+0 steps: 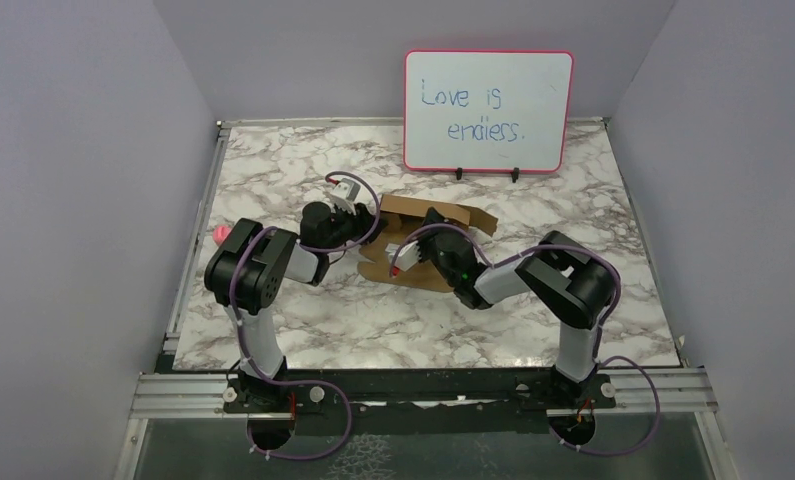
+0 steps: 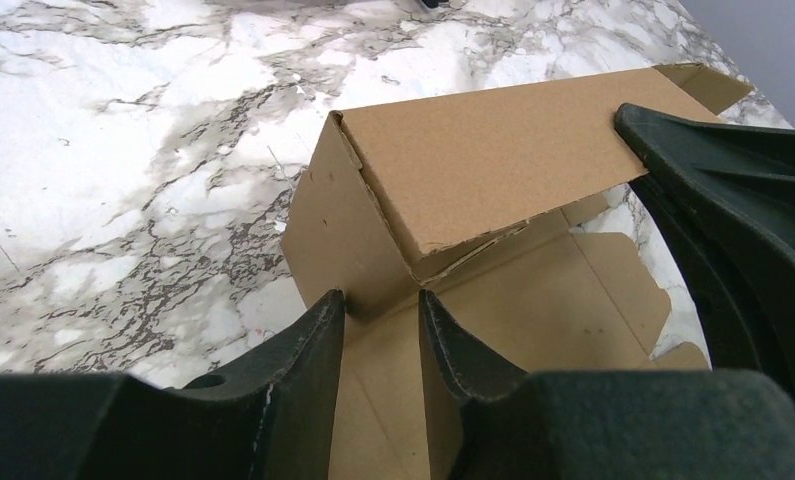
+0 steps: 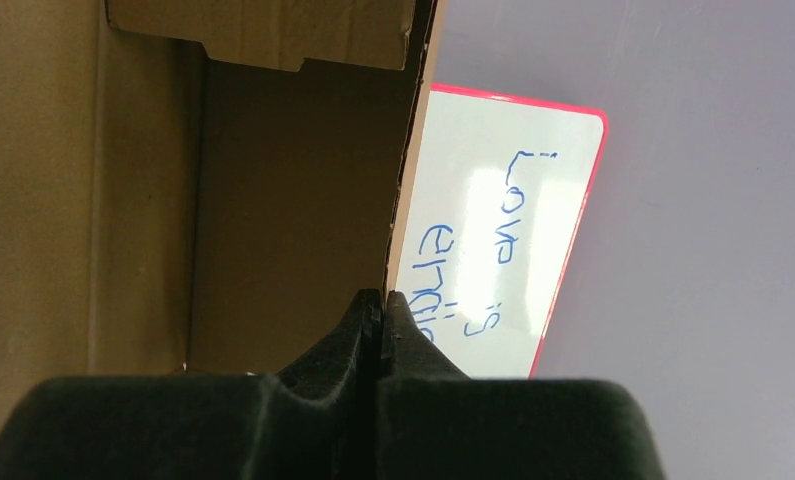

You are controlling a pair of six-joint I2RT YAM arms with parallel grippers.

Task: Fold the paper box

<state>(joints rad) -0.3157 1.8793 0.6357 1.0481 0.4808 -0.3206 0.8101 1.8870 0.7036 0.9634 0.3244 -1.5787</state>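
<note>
The paper box (image 1: 405,212) is plain brown cardboard, partly folded, lying mid-table. In the left wrist view a long wall panel (image 2: 493,170) leans over the flat base (image 2: 533,310), with a short end wall (image 2: 343,240) raised at the left. My left gripper (image 2: 381,305) is open by a narrow gap, its tips at the foot of the end wall, over the base. My right gripper (image 3: 381,300) is shut on the thin edge of an upright cardboard wall (image 3: 293,200). It shows in the left wrist view as a black finger (image 2: 663,140) on the long panel's right end.
A pink-framed whiteboard (image 1: 488,110) with blue writing stands at the back of the marble table (image 1: 303,320); it also shows behind the cardboard in the right wrist view (image 3: 493,230). A small pink object (image 1: 218,234) lies at the table's left edge. Grey walls enclose three sides.
</note>
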